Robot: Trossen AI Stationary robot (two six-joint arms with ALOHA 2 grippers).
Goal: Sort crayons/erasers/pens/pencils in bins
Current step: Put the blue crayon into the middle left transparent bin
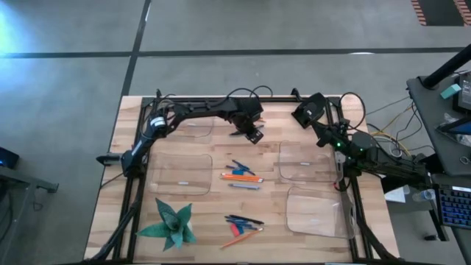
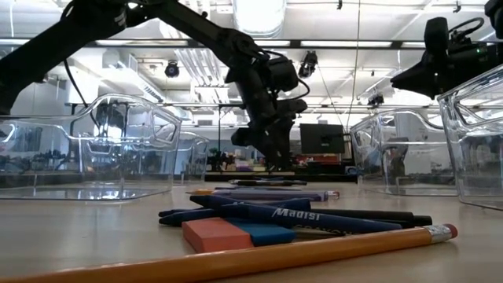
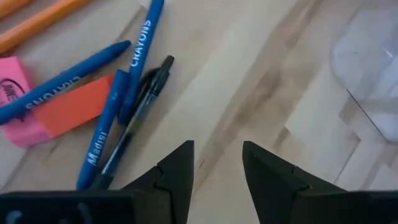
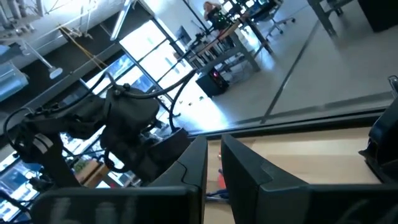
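Left gripper (image 3: 216, 163) jaws spread, empty, over bare wood. Ahead of jaws to one side: blue crayons (image 3: 138, 59), black pen (image 3: 140, 104), pink eraser (image 3: 11, 93), orange-red eraser (image 3: 71, 106), orange pencils (image 3: 37, 23). Clear bin (image 3: 367, 59) ahead, other side. Right gripper (image 4: 214, 163) raised at table's far edge, jaws nearly together, empty.

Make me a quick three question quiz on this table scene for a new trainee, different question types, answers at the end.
1. True or false: the four bins already hold crayons and pencils.
2. Which gripper hangs over the table's middle with its fingers apart? A) the left gripper B) the right gripper
3. In the left wrist view, what colour are the erasers lying by the crayons?

Key:
1. False, the bins look empty; the items lie loose on the table.
2. A
3. Pink and orange-red.
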